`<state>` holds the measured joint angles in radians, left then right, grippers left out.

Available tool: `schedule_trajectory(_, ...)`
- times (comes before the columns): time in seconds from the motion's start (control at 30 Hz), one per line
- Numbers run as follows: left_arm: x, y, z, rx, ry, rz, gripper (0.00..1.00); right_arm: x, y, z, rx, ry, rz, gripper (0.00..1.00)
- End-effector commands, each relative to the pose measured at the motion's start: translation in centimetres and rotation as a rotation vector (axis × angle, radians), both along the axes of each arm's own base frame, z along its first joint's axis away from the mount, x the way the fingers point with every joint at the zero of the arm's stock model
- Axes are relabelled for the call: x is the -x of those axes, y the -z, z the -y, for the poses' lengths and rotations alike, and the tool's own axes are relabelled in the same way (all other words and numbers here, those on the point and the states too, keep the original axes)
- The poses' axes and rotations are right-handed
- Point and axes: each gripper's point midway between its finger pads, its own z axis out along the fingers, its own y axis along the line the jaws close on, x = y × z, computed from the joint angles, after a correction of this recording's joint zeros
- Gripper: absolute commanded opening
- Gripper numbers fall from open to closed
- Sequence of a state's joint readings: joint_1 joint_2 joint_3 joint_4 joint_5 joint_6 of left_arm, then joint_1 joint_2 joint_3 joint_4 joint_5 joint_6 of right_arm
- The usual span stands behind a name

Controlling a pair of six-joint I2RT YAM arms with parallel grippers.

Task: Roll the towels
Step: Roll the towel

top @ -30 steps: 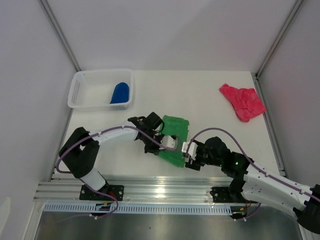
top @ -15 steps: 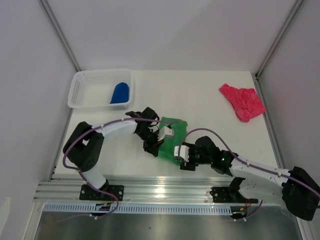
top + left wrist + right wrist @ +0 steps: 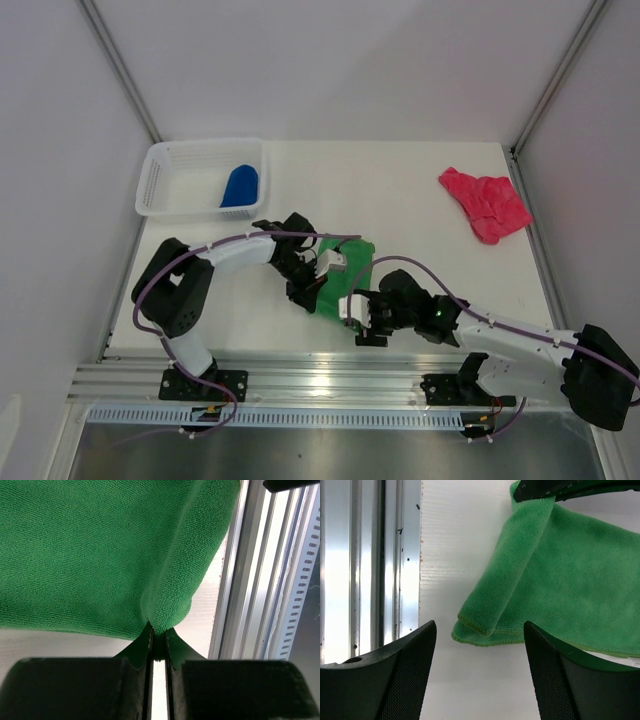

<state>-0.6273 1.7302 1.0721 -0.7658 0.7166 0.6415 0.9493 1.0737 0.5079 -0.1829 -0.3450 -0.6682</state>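
The blue towel [image 3: 240, 186] lies bunched in the basket [image 3: 160, 185] at the counter's [image 3: 420, 180] far-left corner. Near the front edge the left gripper [image 3: 159, 641] pinches a fold of the green towel [image 3: 352, 262] — probably to start the roll — while the right gripper [image 3: 479, 628] hangs wide beside its doubled corner. The pink towel [image 3: 485, 203] sits crumpled far right.

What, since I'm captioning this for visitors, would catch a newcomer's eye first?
The bright green towel at front centre, where both arms meet: the left claw is pinched shut on a fold of it, and the right claw stands open just short of its doubled corner. After that, the crumpled pink-red towel at the far right, and the blue towel inside the white mesh basket at the far left.
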Motion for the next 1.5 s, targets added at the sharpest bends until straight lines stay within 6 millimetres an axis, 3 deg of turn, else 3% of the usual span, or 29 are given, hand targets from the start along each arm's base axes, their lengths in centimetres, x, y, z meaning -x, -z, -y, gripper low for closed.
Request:
schedule_trajectory(0.0,-0.5,-1.4,1.0,0.059,-0.013,-0.021,0.01,-0.3,-0.8,-0.4,0.008,0.049,-0.011,0.74)
schedule_trajectory(0.27,-0.3,-1.3,1.0,0.056,-0.029,-0.033,0.01,-1.2,2.3,-1.8,0.105,0.079,-0.031,0.75)
schedule_trajectory(0.37,-0.1,-1.1,0.8,0.051,-0.03,-0.037,0.01,-1.6,2.7,-1.9,0.129,0.096,-0.04,0.69)
schedule_trajectory(0.43,0.1,-1.0,0.6,0.045,-0.032,-0.043,0.01,-1.4,2.7,-1.8,0.137,0.095,-0.061,0.59)
schedule_trajectory(0.53,0.4,-0.8,0.1,0.029,-0.037,-0.049,0.01,-1.6,2.0,-1.6,0.122,0.128,-0.092,0.24)
schedule_trajectory(0.67,0.9,-1.0,-0.1,0.029,-0.047,-0.07,0.01,-1.5,0.7,-1.5,0.062,0.131,-0.115,0.08)
schedule_trajectory(0.8,2.2,-1.8,-0.4,0.031,-0.045,-0.124,0.01,-0.2,0.0,-1.2,0.06,0.108,-0.191,0.06)
schedule_trajectory(0.9,4.3,-2.6,-1.3,0.021,-0.037,-0.195,0.02,0.9,-0.9,-1.0,0.048,0.094,-0.3,0.05)
schedule_trajectory(1.03,5.3,-3.2,-1.4,0.044,-0.041,-0.239,0.1,1.7,-1.2,-1.1,0.038,0.067,-0.396,0.06)
schedule_trajectory(1.13,4.2,-2.6,-1.2,0.026,-0.093,-0.221,0.18,0.2,-0.6,-1.1,0.027,0.101,-0.451,0.06)
schedule_trajectory(1.23,1.7,-2.2,-0.7,0.034,-0.158,-0.192,0.3,-2.2,0.4,-0.6,0.02,0.157,-0.508,0.07)
schedule_trajectory(1.47,0.2,-2.8,0.2,0.09,-0.163,-0.166,0.46,-5.3,0.6,-1.1,0.036,0.159,-0.524,0.1)
